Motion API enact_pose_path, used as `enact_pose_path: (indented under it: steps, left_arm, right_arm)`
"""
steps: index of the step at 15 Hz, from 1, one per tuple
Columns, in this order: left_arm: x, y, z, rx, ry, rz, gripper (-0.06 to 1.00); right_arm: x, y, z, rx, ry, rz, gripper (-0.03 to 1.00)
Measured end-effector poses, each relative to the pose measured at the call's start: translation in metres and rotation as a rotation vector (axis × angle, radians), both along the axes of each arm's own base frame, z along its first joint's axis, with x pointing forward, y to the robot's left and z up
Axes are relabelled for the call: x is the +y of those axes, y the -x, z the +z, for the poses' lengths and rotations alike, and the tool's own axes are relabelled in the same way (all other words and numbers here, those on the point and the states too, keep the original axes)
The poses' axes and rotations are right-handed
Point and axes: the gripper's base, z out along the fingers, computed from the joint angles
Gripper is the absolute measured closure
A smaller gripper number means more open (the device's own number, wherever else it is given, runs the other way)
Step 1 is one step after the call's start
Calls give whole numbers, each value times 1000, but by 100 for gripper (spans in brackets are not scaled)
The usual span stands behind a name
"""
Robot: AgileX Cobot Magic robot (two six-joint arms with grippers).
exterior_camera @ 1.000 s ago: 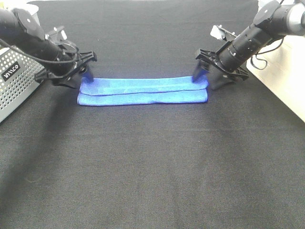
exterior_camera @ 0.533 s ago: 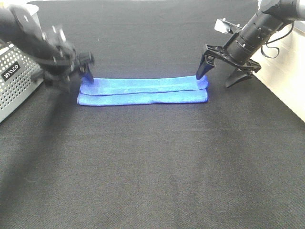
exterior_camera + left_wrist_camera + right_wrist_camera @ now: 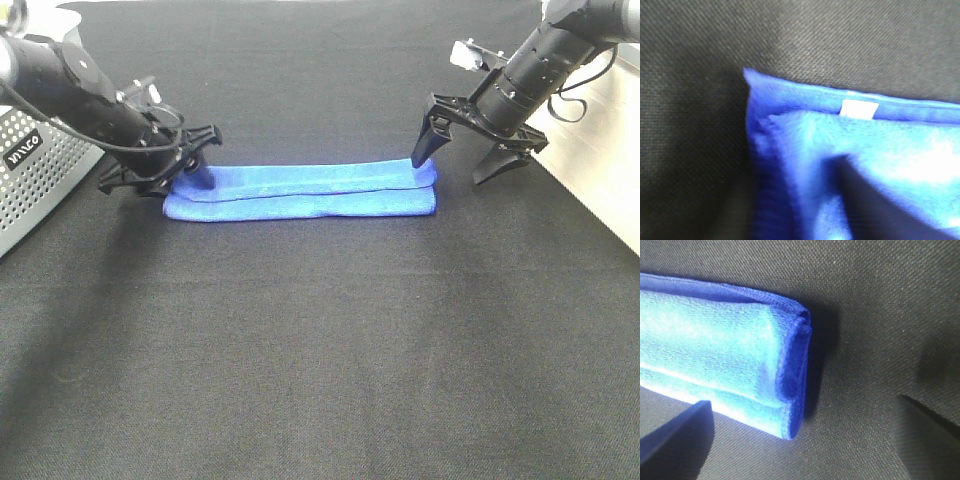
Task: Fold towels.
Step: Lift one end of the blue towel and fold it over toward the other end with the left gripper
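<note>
The towel lies folded into a long, narrow strip across the far half of the black bench, with a small white tag showing on the hem at its left end. We see the left fingers down on that left end, one dark finger lying over the pile in the wrist view, still slightly apart and closing on the cloth. The right fingers stand wide apart at the right end, one tip just over the towel's far corner, the other off it above bare bench.
</note>
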Motion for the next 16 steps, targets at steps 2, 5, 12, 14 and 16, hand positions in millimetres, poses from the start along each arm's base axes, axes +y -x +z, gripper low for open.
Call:
enact_pose_path:
  steps: [2, 5, 12, 14, 16]
  left_arm:
    - [-1, 1, -1, 2, -1, -5, 88]
    - [0, 5, 12, 17, -60, -40, 88]
    - [14, 15, 108, 44, -337, -80, 88]
    - [-15, 20, 132, 27, -331, -128, 88]
    - [-48, 27, 143, 9, -284, -160, 88]
  right_arm:
    - [0, 1, 0, 8, -1, 3, 7]
    - [0, 1, 0, 8, -1, 3, 7]
    - [1, 5, -1, 58, -9, 6, 7]
    - [1, 5, -1, 64, -10, 5, 7]
    - [1, 5, -1, 65, -10, 4, 7]
